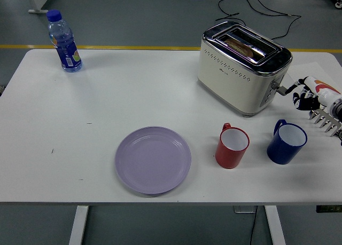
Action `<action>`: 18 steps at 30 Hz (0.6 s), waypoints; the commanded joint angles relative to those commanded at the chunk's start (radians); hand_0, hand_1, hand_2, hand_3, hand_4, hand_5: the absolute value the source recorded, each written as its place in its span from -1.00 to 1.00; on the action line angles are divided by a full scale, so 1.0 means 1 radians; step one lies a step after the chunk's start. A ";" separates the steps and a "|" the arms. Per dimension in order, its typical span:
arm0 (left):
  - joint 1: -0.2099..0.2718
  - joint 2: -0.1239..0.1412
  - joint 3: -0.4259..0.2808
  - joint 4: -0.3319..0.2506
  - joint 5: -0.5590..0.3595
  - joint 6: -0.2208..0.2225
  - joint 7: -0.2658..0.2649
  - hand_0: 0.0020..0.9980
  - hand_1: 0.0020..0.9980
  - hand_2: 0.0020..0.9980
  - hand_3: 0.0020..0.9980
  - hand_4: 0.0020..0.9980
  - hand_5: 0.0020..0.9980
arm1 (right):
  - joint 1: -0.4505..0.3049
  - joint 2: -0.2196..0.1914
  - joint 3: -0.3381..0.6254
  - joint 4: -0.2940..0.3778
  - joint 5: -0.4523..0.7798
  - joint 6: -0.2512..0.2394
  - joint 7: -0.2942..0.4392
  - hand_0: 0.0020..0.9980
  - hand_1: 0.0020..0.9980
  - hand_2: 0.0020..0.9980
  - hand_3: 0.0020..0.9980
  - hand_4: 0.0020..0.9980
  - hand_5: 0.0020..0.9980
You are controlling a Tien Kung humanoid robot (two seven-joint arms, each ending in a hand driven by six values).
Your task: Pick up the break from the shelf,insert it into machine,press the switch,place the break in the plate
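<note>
Bread [243,46] sat sunk low in the toaster [240,69] slot, only its top showing | right hand [304,94] reached from the right edge, one finger stretched to the lever on the toaster's side, holding nothing | plate [153,159] lay at front centre | red mug [232,145] and blue mug [287,142] stood before the toaster | bottle [63,41] stood at far left.

Right hand [304,94] black with white patches, white wrist, orange marking
</note>
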 joint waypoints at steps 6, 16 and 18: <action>0.004 0.000 -0.006 0.000 0.010 -0.002 0.001 0.40 0.37 0.48 0.48 0.00 1.00 | -0.006 -0.012 0.027 0.019 -0.008 0.001 -0.002 -0.87 -0.83 -0.58 0.23 -0.29 -1.00; 0.000 0.003 0.003 0.000 -0.002 -0.003 -0.003 0.40 0.37 0.48 0.48 0.00 1.00 | -0.013 -0.060 0.123 0.070 -0.007 -0.018 -0.003 -0.87 -0.82 -0.58 0.22 -0.28 -1.00; -0.001 0.003 0.001 0.000 0.001 -0.002 -0.002 0.40 0.37 0.48 0.48 0.00 1.00 | -0.015 -0.065 0.151 0.084 0.003 -0.035 0.004 -0.78 -0.74 -0.50 0.22 -0.11 -1.00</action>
